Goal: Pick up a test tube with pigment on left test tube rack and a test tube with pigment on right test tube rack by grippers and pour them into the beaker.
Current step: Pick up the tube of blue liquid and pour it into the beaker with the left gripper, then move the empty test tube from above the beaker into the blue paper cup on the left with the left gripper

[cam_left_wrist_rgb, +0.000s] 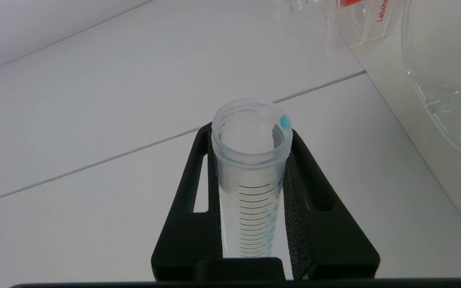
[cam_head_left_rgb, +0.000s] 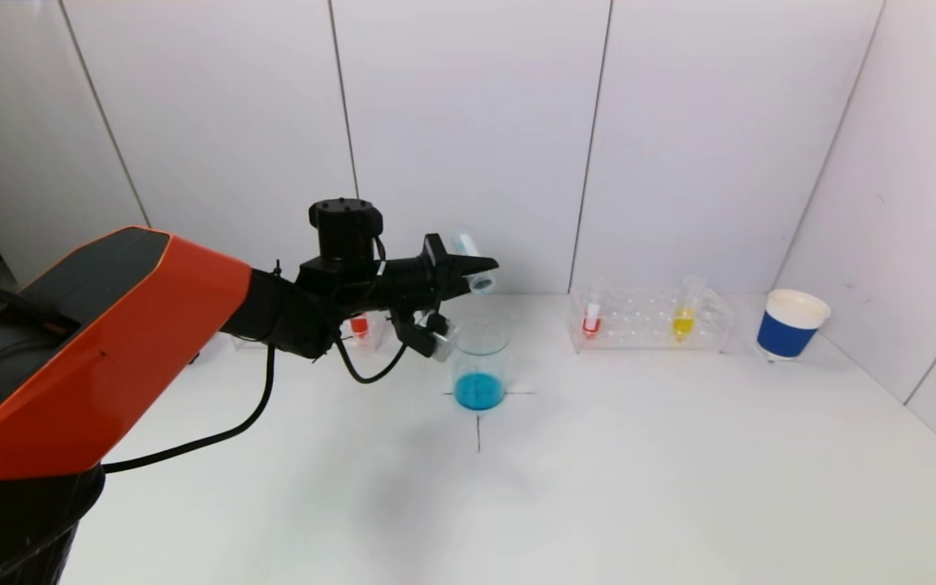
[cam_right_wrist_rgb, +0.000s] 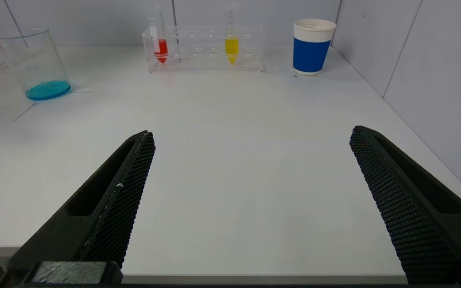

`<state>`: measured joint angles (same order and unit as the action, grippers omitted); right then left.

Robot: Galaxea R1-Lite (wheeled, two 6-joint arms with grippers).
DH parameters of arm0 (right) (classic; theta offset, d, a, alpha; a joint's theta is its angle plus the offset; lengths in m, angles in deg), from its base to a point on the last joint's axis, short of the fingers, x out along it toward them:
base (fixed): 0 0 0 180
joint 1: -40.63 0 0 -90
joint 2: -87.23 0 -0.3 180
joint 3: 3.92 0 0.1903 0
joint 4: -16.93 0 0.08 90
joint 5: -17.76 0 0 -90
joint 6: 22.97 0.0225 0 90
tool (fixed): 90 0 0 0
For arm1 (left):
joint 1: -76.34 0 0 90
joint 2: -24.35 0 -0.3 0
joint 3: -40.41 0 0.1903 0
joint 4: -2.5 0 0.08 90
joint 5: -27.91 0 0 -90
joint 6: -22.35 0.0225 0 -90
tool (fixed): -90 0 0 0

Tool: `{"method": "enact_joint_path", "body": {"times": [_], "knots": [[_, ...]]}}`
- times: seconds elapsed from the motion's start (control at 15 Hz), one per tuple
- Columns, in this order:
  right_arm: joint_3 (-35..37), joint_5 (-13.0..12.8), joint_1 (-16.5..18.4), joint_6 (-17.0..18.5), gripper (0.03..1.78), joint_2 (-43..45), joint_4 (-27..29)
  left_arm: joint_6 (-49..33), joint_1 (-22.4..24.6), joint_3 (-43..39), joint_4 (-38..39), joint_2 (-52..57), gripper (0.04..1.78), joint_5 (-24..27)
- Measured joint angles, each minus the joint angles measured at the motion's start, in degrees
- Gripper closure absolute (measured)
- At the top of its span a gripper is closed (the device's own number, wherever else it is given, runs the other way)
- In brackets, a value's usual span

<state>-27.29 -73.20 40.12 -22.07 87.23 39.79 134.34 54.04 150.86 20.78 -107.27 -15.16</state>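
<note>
My left gripper (cam_head_left_rgb: pixel 474 272) is shut on a clear test tube (cam_head_left_rgb: pixel 472 262) and holds it tilted, mouth down, above the beaker (cam_head_left_rgb: pixel 480 370). The beaker holds blue liquid at its bottom. In the left wrist view the tube (cam_left_wrist_rgb: pixel 250 168) sits between the fingers (cam_left_wrist_rgb: pixel 318 208), empty apart from a few blue drops. The left rack (cam_head_left_rgb: pixel 362 331) shows behind the arm with a red tube. The right rack (cam_head_left_rgb: pixel 651 321) holds a red tube (cam_head_left_rgb: pixel 591 318) and a yellow tube (cam_head_left_rgb: pixel 684 318). My right gripper (cam_right_wrist_rgb: pixel 252 140) is open and empty, high over the table's front edge.
A blue and white paper cup (cam_head_left_rgb: pixel 791 323) stands to the right of the right rack, near the right wall. A black cross marks the table under the beaker. White panels close in the back and the right side.
</note>
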Motion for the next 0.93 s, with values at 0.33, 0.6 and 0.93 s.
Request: {"method": "enact_joint_path", "body": {"times": [0.33, 0.6, 0.93], "knots": [[0.00, 0.02, 0.00, 0.02, 0.04, 0.00, 0.00, -2.02, 0.13, -0.80, 0.48, 0.28, 1.37, -2.18], [0.00, 0.00, 0.00, 0.00, 0.04, 0.00, 0.02, -14.77, 0.15, -1.19, 0.68, 2.38, 1.37, -9.62], [0.00, 0.00, 0.00, 0.00, 0.04, 0.00, 0.00, -32.28, 0.91, -3.38, 10.31, 5.39, 1.37, -22.05]]}}
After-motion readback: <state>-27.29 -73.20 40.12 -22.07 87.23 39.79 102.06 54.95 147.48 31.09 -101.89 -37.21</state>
